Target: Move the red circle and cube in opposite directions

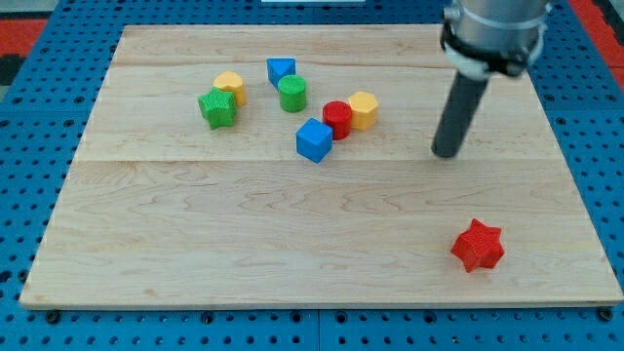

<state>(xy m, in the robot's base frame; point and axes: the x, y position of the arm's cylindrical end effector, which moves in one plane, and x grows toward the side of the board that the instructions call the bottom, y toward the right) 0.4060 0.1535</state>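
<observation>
No pincer was fitted; my tip stood at three o'clock from the touching red round block and blue cube on the wooden bench, so entry between them was judged necessary.

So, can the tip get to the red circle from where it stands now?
Probably not directly. My tip stands to the view's right of the red circle, and the yellow block touches that side. Going below it, the circle's lower right looks free.
</observation>
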